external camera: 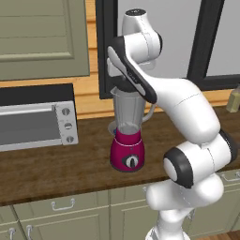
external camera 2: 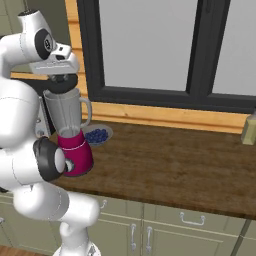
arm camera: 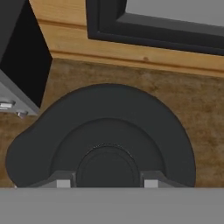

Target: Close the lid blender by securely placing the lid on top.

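Note:
The blender (external camera: 127,149) stands on the wooden counter (external camera 2: 175,165), a magenta base with a dial under a tall clear grey jar (external camera 2: 65,114) with a side handle. The black round lid (external camera 2: 64,84) is tilted just above the jar's rim, not yet seated on the opening. From above, my gripper (external camera 2: 59,77) holds it. In the hand view the lid (arm camera: 109,127) spreads wide below the hand, and the gripper (arm camera: 107,183) is shut on its raised centre, one fingertip (arm camera: 64,182) on each side. The jar itself is hidden under the lid there.
A silver toaster oven (external camera: 37,124) stands on the counter left of the blender, its corner close to the lid (arm camera: 13,70). A bowl of blueberries (external camera 2: 97,135) lies just behind the blender. A bottle (external camera 2: 249,129) stands far right. The window frame (arm camera: 153,30) runs along the back.

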### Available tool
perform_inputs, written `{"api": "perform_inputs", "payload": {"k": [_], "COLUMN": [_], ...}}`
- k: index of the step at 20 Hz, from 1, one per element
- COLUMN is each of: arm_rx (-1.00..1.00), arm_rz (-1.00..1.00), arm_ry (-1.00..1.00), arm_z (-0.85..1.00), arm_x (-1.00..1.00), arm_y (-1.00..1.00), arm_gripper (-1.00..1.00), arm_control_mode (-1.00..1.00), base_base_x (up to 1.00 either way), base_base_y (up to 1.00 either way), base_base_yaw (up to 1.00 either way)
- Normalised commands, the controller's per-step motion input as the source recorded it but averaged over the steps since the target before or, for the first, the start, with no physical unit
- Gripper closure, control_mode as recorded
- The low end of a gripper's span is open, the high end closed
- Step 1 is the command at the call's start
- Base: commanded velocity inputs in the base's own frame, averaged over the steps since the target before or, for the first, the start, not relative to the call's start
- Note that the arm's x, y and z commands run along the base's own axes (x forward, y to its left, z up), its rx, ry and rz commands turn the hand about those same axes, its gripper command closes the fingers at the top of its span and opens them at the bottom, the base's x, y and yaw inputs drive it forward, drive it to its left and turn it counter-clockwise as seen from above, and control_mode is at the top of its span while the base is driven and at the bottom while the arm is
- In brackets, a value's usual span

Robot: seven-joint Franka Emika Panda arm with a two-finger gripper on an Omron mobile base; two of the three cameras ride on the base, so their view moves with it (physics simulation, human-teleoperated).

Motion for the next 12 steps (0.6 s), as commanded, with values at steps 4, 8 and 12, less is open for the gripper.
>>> {"api": "perform_inputs", "payload": {"k": [4, 8, 12], "arm_rx": [-0.01, -0.01, 0.0], "arm_rz": [0.0, 0.0, 0.0], "arm_ry": [0.09, 0.07, 0.04], "arm_z": [-0.18, -0.13, -0.07], "arm_x": [0.0, 0.0, 0.0], "arm_y": [0.06, 0.0, 0.0], "arm_gripper": [1.0, 1.0, 1.0], "arm_control_mode": [-1.0, -1.0, -1.0], "base_base_x": [0.0, 0.0, 0.0], "base_base_y": [0.0, 0.0, 0.0], "base_base_yaw": [0.0, 0.0, 0.0]}}
